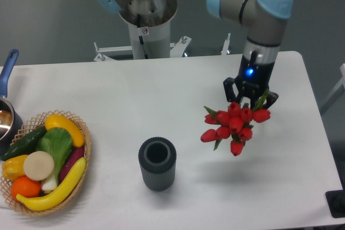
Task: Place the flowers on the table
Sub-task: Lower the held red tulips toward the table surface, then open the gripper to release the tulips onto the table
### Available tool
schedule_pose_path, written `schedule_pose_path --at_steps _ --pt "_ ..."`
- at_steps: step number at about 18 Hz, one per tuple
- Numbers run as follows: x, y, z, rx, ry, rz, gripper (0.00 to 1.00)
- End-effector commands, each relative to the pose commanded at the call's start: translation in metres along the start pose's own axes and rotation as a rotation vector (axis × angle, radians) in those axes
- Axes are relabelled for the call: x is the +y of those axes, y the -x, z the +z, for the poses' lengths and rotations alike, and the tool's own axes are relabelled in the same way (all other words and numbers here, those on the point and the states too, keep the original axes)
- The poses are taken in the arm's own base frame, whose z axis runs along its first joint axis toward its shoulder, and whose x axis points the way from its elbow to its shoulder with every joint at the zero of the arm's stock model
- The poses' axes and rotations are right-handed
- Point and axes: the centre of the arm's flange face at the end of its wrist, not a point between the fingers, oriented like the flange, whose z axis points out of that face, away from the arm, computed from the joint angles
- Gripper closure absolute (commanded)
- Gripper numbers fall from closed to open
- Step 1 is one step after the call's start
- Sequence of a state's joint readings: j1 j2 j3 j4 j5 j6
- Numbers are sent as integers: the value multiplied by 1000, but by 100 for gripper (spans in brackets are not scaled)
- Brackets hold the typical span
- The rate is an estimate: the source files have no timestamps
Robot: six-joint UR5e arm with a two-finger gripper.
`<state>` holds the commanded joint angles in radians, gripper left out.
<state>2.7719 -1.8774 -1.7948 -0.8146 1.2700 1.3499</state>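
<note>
The gripper (pixel 250 99) is clenched on the flowers (pixel 234 124), grasping the bunch by its stems so the red heads hang above the table (pixel 178 92), casting a shadow on it. The flowers sit to the right of the dark vase (pixel 157 164); a vegetable basket (pixel 82 157) lies far to the vase's left

Robot lab, pedestal-mounted arm (pixel 253 4), white table (pixel 161 90)

Tulip stems (pixel 262 100) hidden inside claw (pixel 250 99)
</note>
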Motion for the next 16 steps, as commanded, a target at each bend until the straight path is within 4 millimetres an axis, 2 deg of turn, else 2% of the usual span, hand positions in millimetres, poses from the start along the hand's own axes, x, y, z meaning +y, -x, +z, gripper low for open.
schedule_pose_path --at_steps 3,7,9,12,14,15,16 --pt "6 14 20 14 31 -5 60" --pt "-4 25 45 28 62 17 60" --pt "-11 29 66 47 69 30 59" --pt "-13 37 67 34 91 37 58" --pt "-13 37 69 34 91 39 49" --pt "-14 38 67 30 90 42 40" --pt "-14 39 65 25 89 41 22"
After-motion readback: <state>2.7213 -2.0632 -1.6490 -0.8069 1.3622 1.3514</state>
